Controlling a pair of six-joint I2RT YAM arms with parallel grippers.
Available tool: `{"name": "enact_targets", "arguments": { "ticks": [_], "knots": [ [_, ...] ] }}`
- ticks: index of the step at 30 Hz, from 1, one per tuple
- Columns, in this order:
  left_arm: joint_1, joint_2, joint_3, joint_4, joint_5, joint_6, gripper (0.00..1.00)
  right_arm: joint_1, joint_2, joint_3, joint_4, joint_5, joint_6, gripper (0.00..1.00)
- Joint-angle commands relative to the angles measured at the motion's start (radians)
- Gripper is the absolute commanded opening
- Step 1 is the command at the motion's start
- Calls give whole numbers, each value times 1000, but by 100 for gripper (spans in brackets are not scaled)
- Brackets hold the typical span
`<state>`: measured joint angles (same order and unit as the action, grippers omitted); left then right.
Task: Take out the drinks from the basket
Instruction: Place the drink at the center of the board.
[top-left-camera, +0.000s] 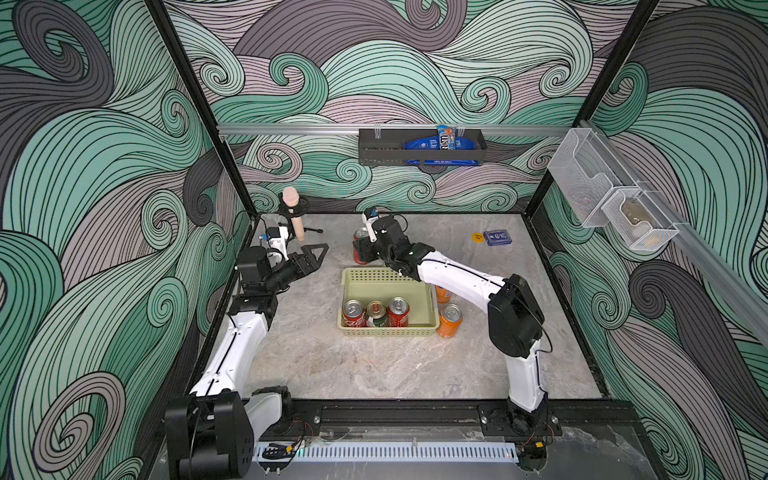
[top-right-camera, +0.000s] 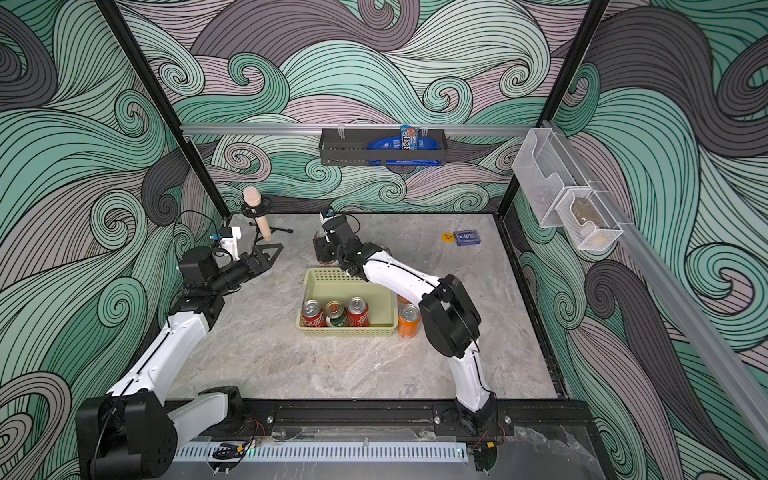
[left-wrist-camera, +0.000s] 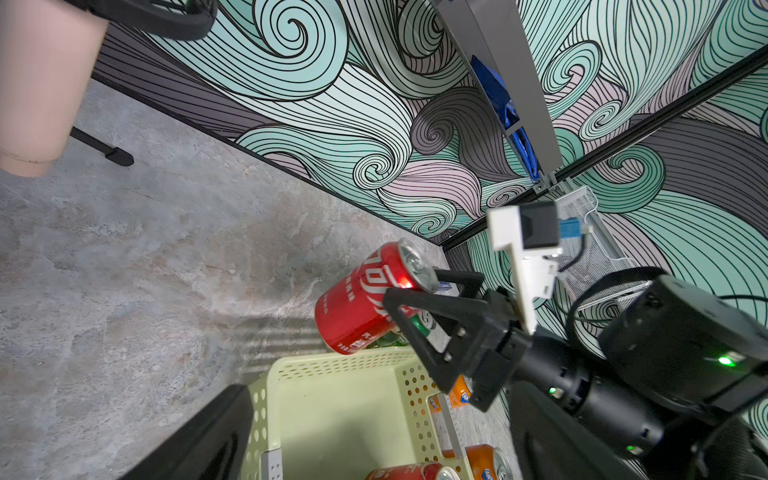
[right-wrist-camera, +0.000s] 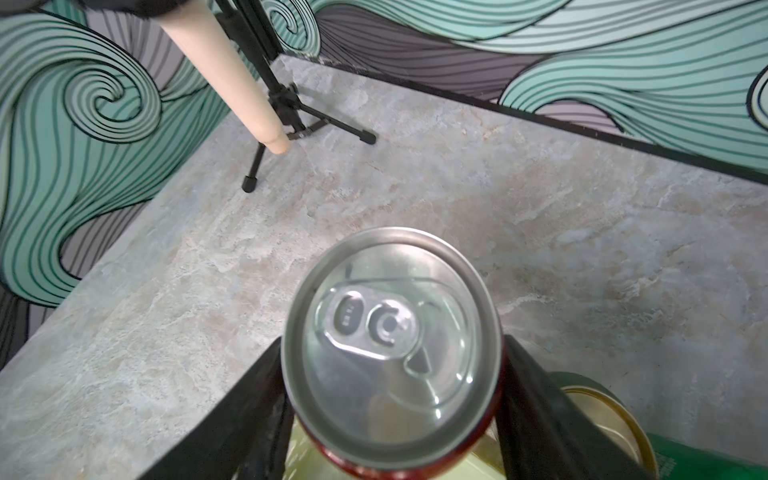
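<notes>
A red can (left-wrist-camera: 353, 311) is pinched between the jaws of the right gripper (top-left-camera: 365, 251) and held just beyond the far wall of the pale basket (top-left-camera: 388, 274). A row of three cans (top-left-camera: 376, 314), two red and one green-and-white, is seen at the basket's near left. Two orange cans (top-left-camera: 450, 321) are stood on the table (top-left-camera: 332, 365) just right of it. The left gripper (top-left-camera: 320, 250) is held spread, well to the left.
</notes>
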<state>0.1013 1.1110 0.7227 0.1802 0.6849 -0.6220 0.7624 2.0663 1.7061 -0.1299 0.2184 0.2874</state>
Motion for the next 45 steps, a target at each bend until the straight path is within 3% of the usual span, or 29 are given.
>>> {"name": "enact_targets", "arguments": {
  "ticks": [1,34,45],
  "knots": [
    [-7,-8,-7,29,13,-7,99,-3,17,59,105,22,25,48],
    [-6,-11,-14,41,20,-18,99,0,110,-15,118,4,88,54],
    [-6,-12,-15,44,16,-21,98,6,103,-42,118,-17,94,66]
  ]
}}
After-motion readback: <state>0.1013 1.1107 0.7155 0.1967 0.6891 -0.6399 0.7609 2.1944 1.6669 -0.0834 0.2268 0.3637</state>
